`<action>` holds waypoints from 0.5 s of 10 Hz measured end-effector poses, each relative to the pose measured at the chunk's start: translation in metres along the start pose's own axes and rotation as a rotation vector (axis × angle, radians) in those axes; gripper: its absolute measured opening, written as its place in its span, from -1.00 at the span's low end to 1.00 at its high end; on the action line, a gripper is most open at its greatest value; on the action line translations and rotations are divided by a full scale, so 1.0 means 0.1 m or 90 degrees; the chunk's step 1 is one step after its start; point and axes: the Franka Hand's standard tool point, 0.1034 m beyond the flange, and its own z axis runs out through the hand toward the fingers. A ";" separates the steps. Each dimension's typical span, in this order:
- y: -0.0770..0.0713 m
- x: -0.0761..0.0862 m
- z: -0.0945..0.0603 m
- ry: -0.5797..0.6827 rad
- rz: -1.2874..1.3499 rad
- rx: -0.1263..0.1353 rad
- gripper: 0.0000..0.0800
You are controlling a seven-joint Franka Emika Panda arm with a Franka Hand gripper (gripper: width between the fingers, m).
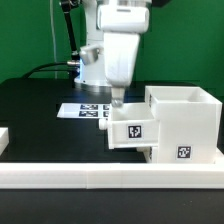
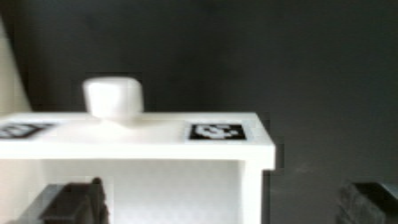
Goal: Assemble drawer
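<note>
The gripper (image 1: 117, 100) hangs straight down from the arm, its tip just above or at the back edge of a tray (image 1: 131, 131) in the exterior view. There the fingers are too small and blurred to separate. In the wrist view two dark fingertips (image 2: 71, 203) show at the lower corners, well apart, with the tray's white wall between them, so the jaws look wide open and astride the tray. Whether either pad touches the plastic I cannot tell, and nothing looks held.

Going from the exterior view's left: a short piece of white part sits at the far left edge, then the black table (image 1: 40, 110), then the marker board (image 1: 85, 110) lying flat behind the gripper. Next comes the tray, its tagged front facing the camera, and it appears partly pushed into the housing (image 1: 185, 125), the tall white cube on the exterior view's right, which carries a tag low on its front. A long border rail (image 1: 110, 180) runs across the foreground.

The wrist view shows the tray's front face with a small knob (image 2: 114, 98) between two tags.

The step in hand looks like seating this tray in the housing. The tray seems only part way in. I judge the next move calls for the jaws to close on the tray's walls, or press against them, and slide it squarely toward the housing, keeping it level so it does not jam
</note>
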 end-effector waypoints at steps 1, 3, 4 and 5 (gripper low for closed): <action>0.03 -0.14 -0.08 -0.009 -0.010 0.010 0.62; 0.20 -0.37 -0.20 -0.014 -0.027 -0.001 0.62; 0.19 -0.49 -0.17 -0.014 -0.031 0.003 0.62; 0.16 -0.55 -0.06 -0.011 -0.032 0.011 0.62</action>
